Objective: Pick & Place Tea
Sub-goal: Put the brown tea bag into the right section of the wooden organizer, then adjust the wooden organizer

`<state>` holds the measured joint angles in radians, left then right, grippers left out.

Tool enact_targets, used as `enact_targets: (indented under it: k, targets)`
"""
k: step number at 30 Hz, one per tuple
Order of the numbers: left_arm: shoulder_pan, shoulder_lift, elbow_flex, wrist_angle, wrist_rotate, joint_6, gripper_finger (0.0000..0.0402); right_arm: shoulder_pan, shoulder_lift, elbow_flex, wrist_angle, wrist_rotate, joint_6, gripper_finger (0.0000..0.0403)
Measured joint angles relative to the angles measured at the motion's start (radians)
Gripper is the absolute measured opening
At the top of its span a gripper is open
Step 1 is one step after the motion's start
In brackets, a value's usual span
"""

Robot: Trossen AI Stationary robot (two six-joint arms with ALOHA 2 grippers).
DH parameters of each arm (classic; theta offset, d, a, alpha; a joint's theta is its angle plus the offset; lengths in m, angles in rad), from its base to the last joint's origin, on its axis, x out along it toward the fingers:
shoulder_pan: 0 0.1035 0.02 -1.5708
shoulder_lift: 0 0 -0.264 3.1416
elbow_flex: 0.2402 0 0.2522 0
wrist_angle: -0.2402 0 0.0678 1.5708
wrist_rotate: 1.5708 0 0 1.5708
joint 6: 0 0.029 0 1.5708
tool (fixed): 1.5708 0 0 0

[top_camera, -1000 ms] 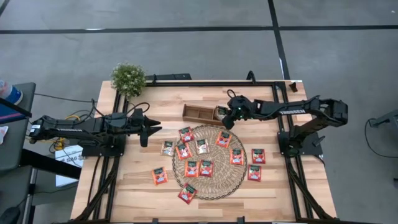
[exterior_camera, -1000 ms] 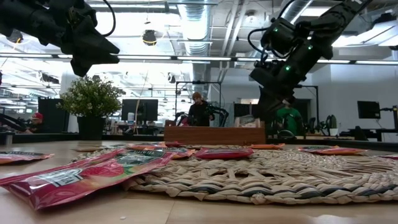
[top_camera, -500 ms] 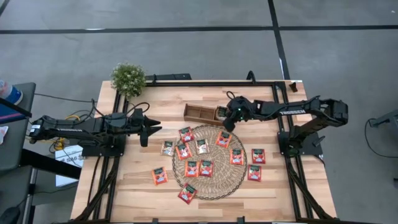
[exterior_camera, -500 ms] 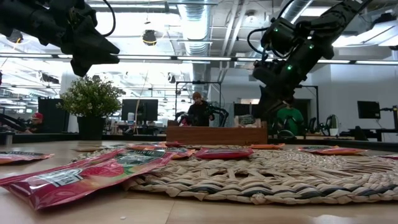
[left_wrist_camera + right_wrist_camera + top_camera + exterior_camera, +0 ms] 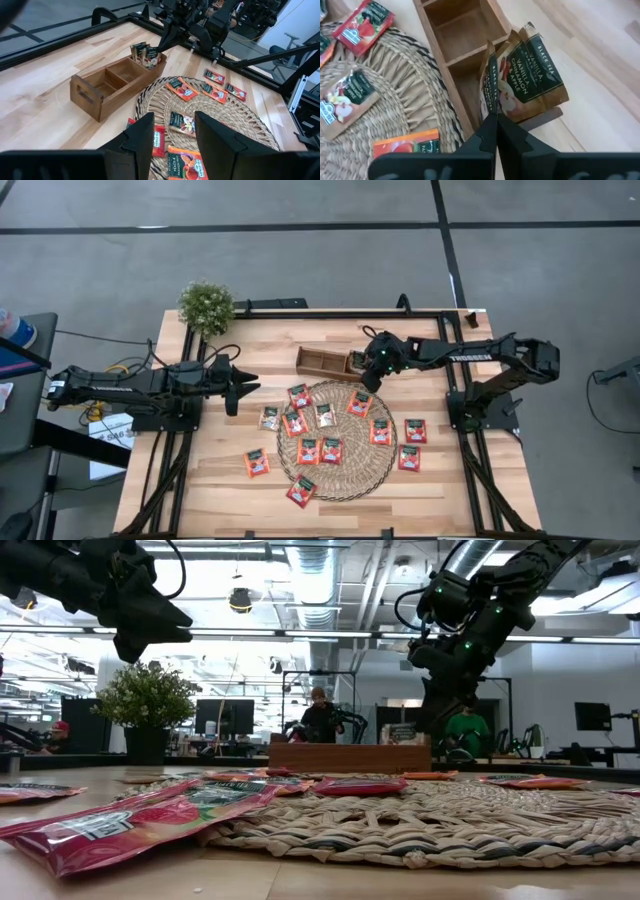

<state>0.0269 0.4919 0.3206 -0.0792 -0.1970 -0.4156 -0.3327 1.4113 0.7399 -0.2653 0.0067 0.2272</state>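
Observation:
Several red-orange tea sachets (image 5: 308, 450) and a few beige ones lie flat on the round straw mat (image 5: 345, 475) and on the wood around it. The brown divided tray (image 5: 320, 362) stands at the mat's far side. Three beige sachets stand in its right end compartment, two face-on (image 5: 535, 75) and one edge-on (image 5: 487, 90). My right gripper (image 5: 493, 122) is over that compartment, shut beside the edge-on sachet. My left gripper (image 5: 245, 380) hovers open above the table's left part, clear of everything. My right gripper has its shut fingertips at the beige sachet's near side, coming from above and slanting in from the table's right. The sachet stands upright with its lower part inside the tray's end compartment, beside the other beige sachets.
A small potted plant (image 5: 206, 305) stands at the table's far left corner. Loose sachets lie off the mat on its left (image 5: 257, 463) and right (image 5: 412, 430). The tray's other two compartments (image 5: 107, 82) hold nothing. People show in the room beyond the table.
My right gripper has shifted a little above the tray's right end while staying shut. The tray has slid slightly toward the table's right. A sachet's top edge now shows above the tray wall in the low view.

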Motion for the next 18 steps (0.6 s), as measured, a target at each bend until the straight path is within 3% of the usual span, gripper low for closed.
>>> enact_targets:
  k: [18]
  targets:
    - [0.000, 0.000, 0.000, 0.000, 0.016, 0.000, 0.0133, -0.018, 0.000, 0.055, -0.014, -0.008, 0.000, 0.0108]
